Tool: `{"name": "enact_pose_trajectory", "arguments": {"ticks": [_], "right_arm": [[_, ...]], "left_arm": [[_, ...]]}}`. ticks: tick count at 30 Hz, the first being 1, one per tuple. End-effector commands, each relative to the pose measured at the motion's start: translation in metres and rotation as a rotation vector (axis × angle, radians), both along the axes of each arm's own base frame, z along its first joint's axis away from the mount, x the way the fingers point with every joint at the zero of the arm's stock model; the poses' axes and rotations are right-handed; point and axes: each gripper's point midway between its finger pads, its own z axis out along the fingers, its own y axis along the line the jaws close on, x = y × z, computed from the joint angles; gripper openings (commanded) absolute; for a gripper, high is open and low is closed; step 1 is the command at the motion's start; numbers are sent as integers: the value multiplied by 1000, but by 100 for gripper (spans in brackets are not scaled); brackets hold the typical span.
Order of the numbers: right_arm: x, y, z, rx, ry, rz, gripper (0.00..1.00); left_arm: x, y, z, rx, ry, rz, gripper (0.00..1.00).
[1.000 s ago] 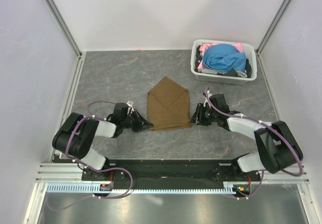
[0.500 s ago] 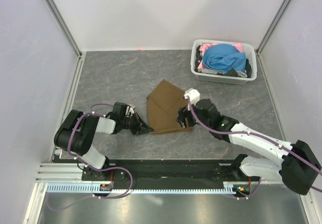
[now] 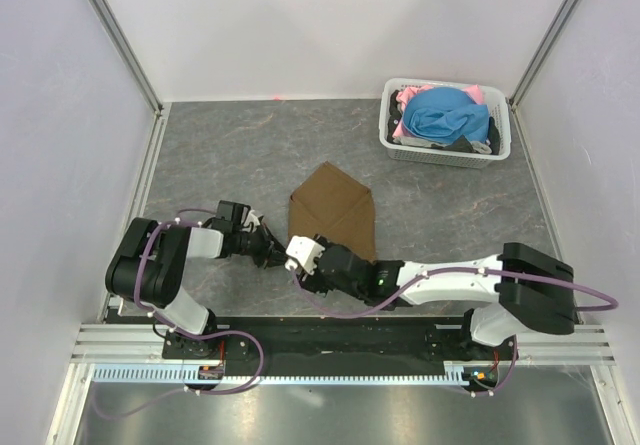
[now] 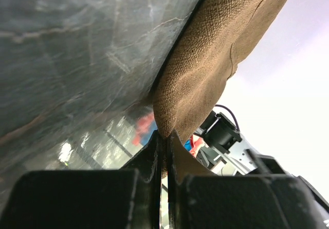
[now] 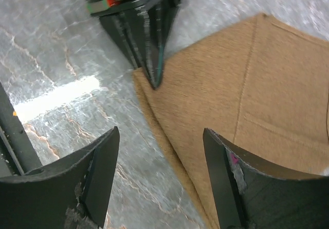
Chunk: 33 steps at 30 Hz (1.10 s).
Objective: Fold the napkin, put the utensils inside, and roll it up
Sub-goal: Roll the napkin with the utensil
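1. The napkin [image 3: 335, 210] lies on the table [image 3: 230, 155], and its near-left corner sits between the fingertips of the left gripper [image 4: 165, 154].
2. Those 2 fingers are pressed together and pinch that corner. The cloth fans away from them, slightly lifted off the surface.
3. The napkin is brown, matte and coarsely woven. It is folded, with overlapping flaps whose edges run as diagonal seams, and it ends in a point on the far side.
4. The right gripper [image 5: 159, 136] hovers just beside the left fingertips with its fingers spread wide and nothing between them. The napkin's near-left edge runs beneath the gap.
5. In the top view the right arm reaches across in front of the napkin and hides its near edge.
6. Well apart from both sets of fingers, at the far right, a white slotted basket [image 3: 440, 155] holds a blue cloth [image 3: 445, 115] heaped over a pink cloth [image 3: 408, 95].
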Motion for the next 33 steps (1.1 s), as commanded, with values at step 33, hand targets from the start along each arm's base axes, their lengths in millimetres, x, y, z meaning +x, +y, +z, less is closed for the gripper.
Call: {"name": "enact_pose_trajectory", "arguments": {"ticks": [33], "right_arm": [[32, -3, -79, -337, -287, -55, 38]], "left_arm": [[8, 15, 7, -28, -2, -56, 2]]}}
